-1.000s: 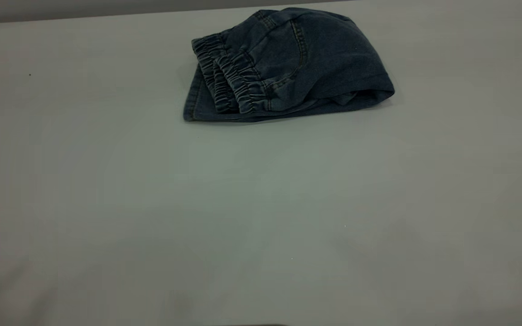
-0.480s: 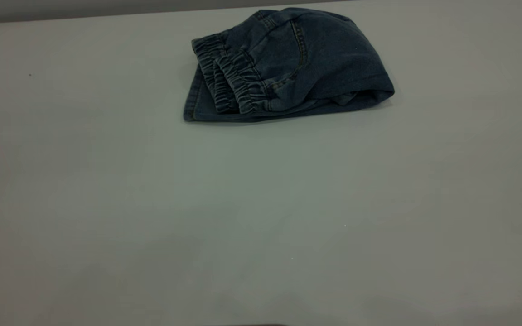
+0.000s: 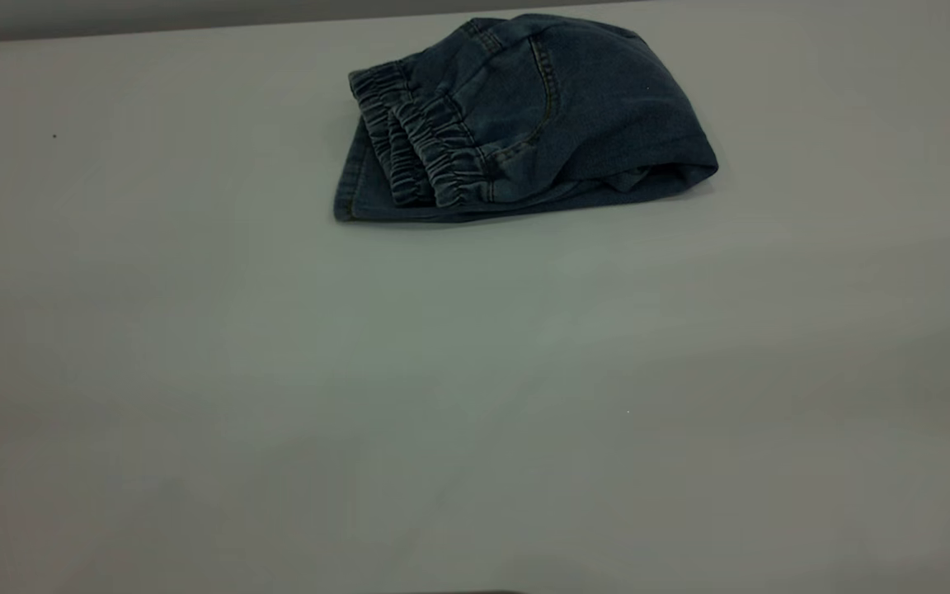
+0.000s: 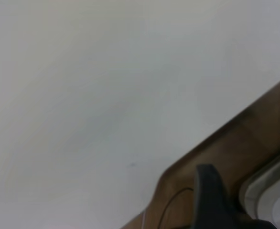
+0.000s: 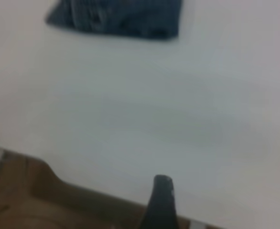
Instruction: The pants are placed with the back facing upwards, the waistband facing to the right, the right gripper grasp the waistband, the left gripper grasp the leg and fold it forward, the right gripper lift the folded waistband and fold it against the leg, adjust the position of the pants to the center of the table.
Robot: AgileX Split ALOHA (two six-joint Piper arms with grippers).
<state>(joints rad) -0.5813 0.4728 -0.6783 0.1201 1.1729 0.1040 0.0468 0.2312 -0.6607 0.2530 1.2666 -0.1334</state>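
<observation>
Denim pants (image 3: 524, 124) unmoved, folded.

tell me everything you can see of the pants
The pants are blue denim, folded into a compact bundle lying on the table toward its far edge. The gathered elastic waistband lies doubled on top at the bundle's left, with a stitched back pocket beside it. A flat layer of denim shows beneath along the left and near edges. No gripper touches them. The right wrist view shows them only as a dark blue patch.
</observation>
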